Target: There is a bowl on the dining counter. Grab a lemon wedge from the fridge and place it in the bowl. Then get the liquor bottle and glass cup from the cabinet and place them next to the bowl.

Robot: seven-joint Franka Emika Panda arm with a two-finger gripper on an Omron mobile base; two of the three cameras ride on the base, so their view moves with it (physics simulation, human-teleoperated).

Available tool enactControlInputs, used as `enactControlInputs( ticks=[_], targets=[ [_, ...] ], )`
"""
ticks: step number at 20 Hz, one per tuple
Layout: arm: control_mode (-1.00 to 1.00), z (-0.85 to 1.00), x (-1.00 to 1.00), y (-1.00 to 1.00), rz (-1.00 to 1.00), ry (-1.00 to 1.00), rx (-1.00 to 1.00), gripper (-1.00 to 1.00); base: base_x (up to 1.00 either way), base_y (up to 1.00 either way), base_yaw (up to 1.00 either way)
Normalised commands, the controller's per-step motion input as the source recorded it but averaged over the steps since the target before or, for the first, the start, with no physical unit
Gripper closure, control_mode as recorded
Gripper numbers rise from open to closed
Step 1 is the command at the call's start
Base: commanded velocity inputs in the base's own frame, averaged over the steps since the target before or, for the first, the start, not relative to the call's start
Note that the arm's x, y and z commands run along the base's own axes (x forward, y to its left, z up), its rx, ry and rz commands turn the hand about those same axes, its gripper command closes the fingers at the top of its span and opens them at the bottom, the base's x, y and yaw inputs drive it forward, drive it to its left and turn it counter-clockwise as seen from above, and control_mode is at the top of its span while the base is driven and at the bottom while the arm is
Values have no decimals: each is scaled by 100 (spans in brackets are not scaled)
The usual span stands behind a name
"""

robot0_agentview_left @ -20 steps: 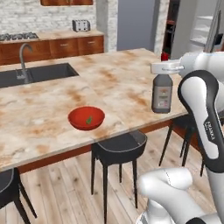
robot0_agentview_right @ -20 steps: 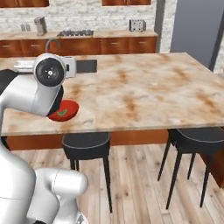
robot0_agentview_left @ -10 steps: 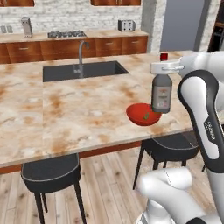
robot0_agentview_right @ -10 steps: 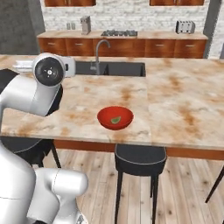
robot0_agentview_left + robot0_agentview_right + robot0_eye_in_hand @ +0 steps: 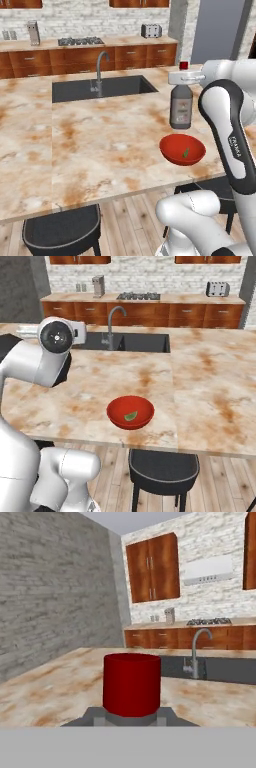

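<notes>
Short of the near edge of the bench (image 5: 90, 150), hand (image 5: 186, 78) clamped narrowly on the neck of the liquor bottle (image 5: 181, 106), just under the red cap (image 5: 183, 65). Seen from the hand view as a red cylinder rising between the finger tips, so grip sits high, at the top end. Bottle hanging upright, long axis vertical, base clear of the marble.

Farther from the robot: red bowl (image 5: 182, 149), sitting close to the near edge of the bench, with the green lemon wedge (image 5: 131, 416) already inside. So first part of the task judged done, bottle delivery in hand, glass cup not yet fetched.

Relation that matters for the coming move: bottle is held in the air on the robot's side of the bowl, well short of it. Setting down probably needs a reach forward over the bench, then a descent, with care that the base lands on bare marble beside the rim and not on it. Bare surface available to the left of the bowl as well.

Further out: sink (image 5: 102, 87) with its curved faucet (image 5: 114, 323) in the middle of the bench, stool (image 5: 164, 471) under the near edge, toaster (image 5: 151, 30) and stove top on the back counter.
</notes>
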Motion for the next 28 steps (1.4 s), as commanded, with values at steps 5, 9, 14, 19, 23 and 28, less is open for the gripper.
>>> enactControlInputs(
  ticks=[5, 9, 14, 19, 23, 28],
  targets=[
    [-100, -55, 99, 0, 10, 0, 0, 100, 0, 0, 0],
    [-100, -100, 62, 3, 32, 0, -5, 100, 0, 0, 0],
    [-100, -100, 21, 35, 34, 0, -5, 100, 0, 0, 0],
    [-100, -100, 5, 28, 21, -6, -7, 100, 0, 0, 0],
    [-100, -81, 0, 18, 3, -4, -5, 100, 0, 0, 0],
    [-100, -63, 10, 24, 0, -7, 1, 100, 0, 0, 0]
  ],
)
